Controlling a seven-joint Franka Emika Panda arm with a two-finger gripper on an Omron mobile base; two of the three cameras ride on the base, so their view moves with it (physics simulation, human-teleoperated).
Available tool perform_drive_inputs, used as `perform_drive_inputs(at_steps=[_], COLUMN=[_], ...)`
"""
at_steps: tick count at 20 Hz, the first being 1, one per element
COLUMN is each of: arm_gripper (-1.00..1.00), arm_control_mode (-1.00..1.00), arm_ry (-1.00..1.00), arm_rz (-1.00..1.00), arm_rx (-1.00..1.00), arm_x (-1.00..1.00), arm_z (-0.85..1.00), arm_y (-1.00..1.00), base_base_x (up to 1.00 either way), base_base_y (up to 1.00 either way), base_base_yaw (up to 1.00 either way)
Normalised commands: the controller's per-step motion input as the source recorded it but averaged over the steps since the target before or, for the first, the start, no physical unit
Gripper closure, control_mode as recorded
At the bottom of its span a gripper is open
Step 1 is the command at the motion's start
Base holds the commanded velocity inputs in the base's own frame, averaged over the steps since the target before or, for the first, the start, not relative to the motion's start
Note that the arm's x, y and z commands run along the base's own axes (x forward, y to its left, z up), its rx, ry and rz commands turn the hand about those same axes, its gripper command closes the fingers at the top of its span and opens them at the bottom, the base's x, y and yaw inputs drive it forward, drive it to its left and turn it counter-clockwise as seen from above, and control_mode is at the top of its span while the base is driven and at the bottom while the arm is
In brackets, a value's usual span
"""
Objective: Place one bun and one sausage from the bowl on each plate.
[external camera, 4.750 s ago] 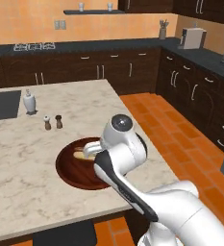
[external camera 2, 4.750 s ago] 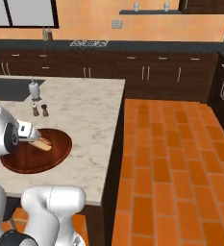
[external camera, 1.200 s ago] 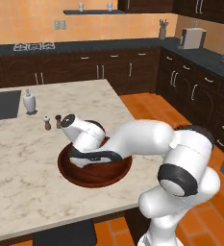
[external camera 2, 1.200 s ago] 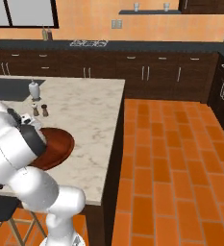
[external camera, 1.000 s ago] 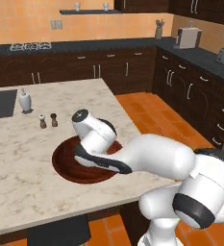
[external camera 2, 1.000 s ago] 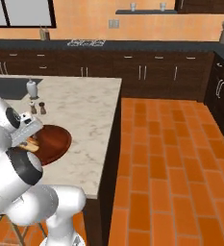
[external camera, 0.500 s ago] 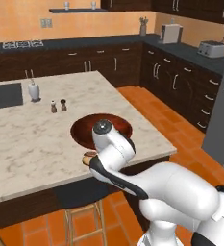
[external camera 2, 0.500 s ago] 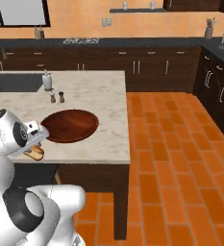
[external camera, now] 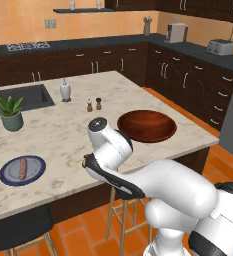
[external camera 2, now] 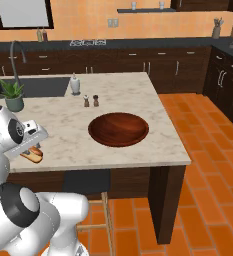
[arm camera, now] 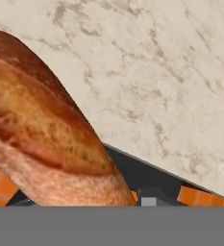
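Note:
My gripper (external camera 2: 31, 148) is shut on a golden-brown bun (external camera 2: 33, 155), held just above the front edge of the marble island. In the hand view the bun (arm camera: 46, 134) looms large at the left, over the counter's edge. The wide reddish-brown bowl (external camera: 147, 125) sits near the island's right end, seen also in the right base view as bowl (external camera 2: 119, 129); no food shows inside it. A blue-grey plate (external camera: 7, 175) lies near the front left of the island with one sausage (external camera: 22, 168) on it. The bowl stands well to the right of the gripper.
A potted plant (external camera: 9, 112), a white bottle (external camera: 64, 91) and two small shakers (external camera: 94, 104) stand farther back on the island, beside the sink (external camera: 23, 97). Dark stools (external camera: 18, 232) stand under the front edge. Cabinets line the back wall.
The whole picture has shifted: the base has driven, so the bowl now sits farther right and the plate with the sausage has come into view. The gripper still holds the bun.

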Motion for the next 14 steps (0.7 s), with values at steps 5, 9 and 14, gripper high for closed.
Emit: perform_drive_inputs(at_steps=[5, 9, 14], arm_gripper=[1.00, 1.00, 1.00], arm_control_mode=[1.00, 1.00, -1.00], arm_ry=[0.00, 0.00, 0.04], arm_rz=[0.00, 0.00, -0.07], arm_rx=[0.00, 0.00, 0.53], arm_x=[0.00, 0.00, 0.50], arm_z=[0.00, 0.00, 0.10], arm_y=[0.00, 0.00, 0.22], base_base_x=[0.07, 0.73, 0.00], base_base_y=[1.00, 0.53, 0.00], base_base_yaw=[-0.25, -0.18, 0.00])
